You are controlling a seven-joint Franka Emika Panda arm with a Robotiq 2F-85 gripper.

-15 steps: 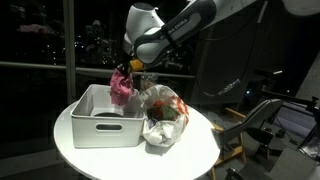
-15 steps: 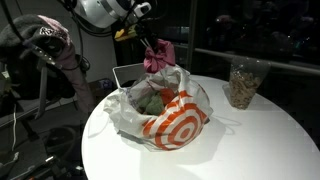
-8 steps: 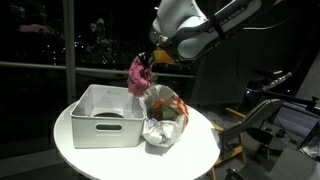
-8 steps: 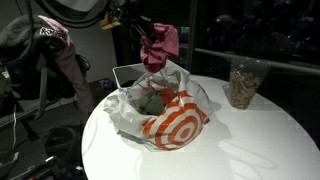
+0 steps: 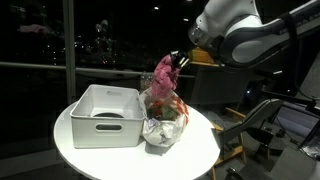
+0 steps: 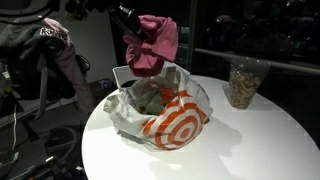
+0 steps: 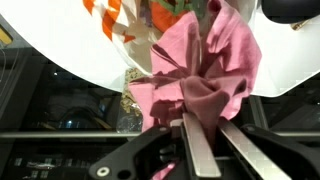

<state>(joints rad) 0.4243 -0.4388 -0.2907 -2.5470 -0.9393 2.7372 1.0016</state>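
Grips with the tool (image 7: pixel 205 125) a bunched fold of a crumpled pink fabric cloth (image 7: pixel 200 70), clenched tight on the gather. Pinches at one spot only, and so lets the rest droop and fan out loosely.

Holds the cloth (image 5: pixel 163 72) aloft, clear of everything underneath, probably high enough to keep the hanging edge off any rim.

Directly below: a white plastic bag with red ring print (image 6: pixel 172 118), gaping upward, with greenish and dark contents inside. Stands just beside a white rectangular plastic bin (image 5: pixel 100 115), seemingly touching it, and likely stays upright thanks to that wall. Both set on a round white table (image 6: pixel 250 140).

Farther along the table, well apart from the bag: a clear container of brownish bits (image 6: pixel 243 85), out of the arm's way. Beyond, a dark window with city lights (image 5: pixel 60 40).
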